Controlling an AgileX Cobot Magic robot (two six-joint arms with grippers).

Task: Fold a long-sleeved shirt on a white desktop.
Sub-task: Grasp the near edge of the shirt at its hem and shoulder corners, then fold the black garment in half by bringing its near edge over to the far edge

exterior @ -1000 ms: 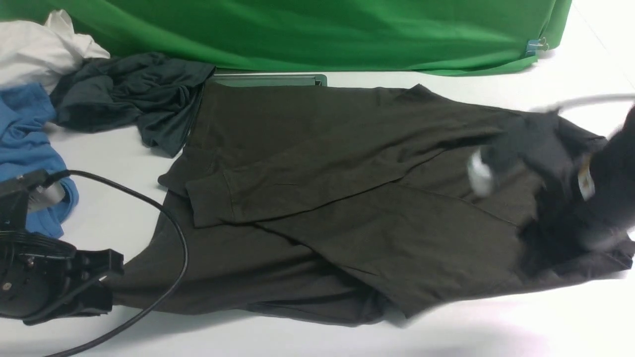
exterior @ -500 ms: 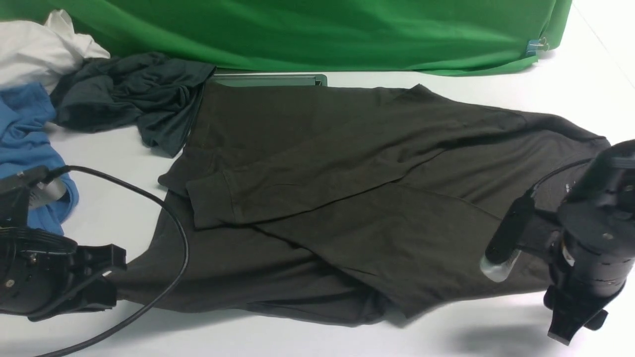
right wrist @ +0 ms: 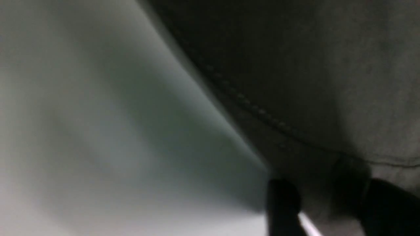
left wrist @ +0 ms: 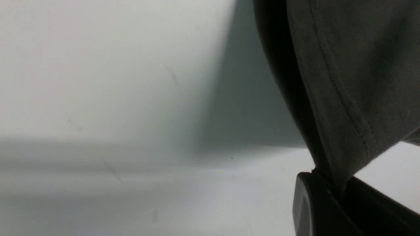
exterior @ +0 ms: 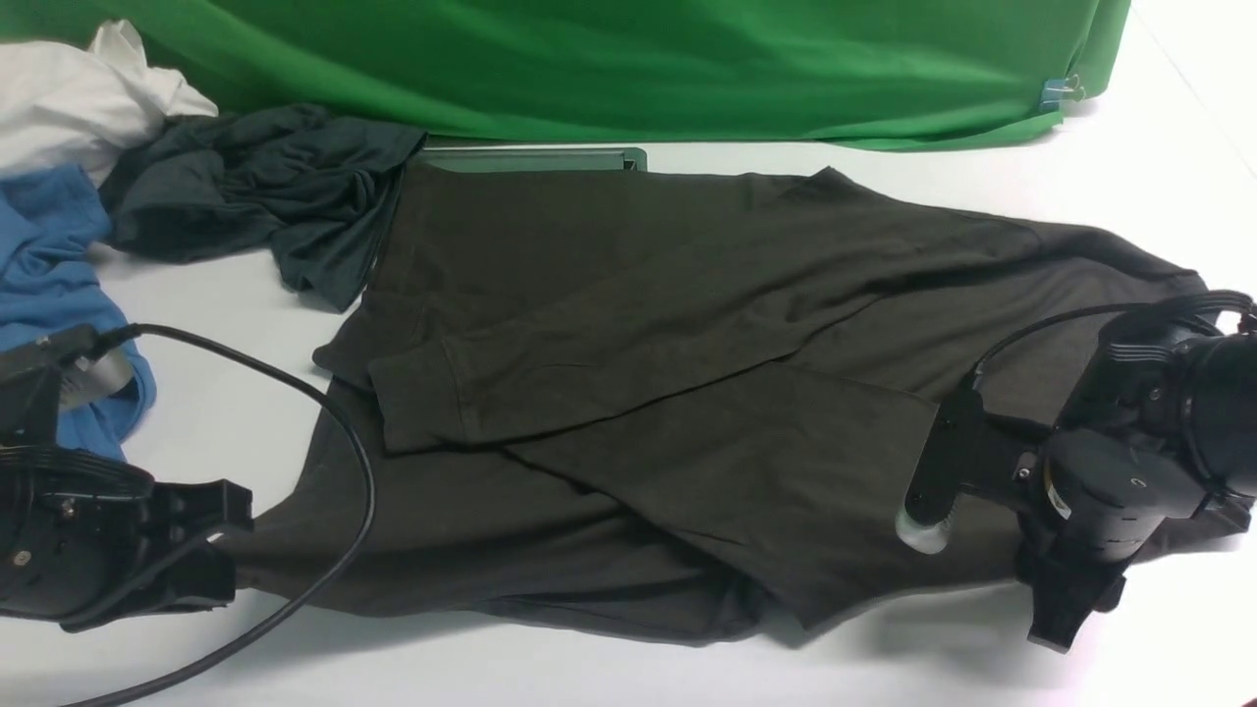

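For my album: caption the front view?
Left tool pinches a dark olive-brown long-sleeved shirt on a white desktop; right tool meets its edge.

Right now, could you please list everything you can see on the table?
Knit long-sleeved shirt: one, dark olive-brown, spread mid-desktop.
Matte desktop: one, white, under everything.
Crumpled garment: one, dark teal-grey, far left, beside shirt.
Bunched blue garment: one, blue, left edge.
Bunched white garment: one, white, far-left corner.
Cloth backdrop: one, green, far edge.
Rectangular metal cable slot: one, silver, behind shirt.
Thin cable: one, black, over shirt's left corner.
Left gripper: one, black, shut on shirt's left corner.
Right gripper: one, black, open at shirt's right hem.
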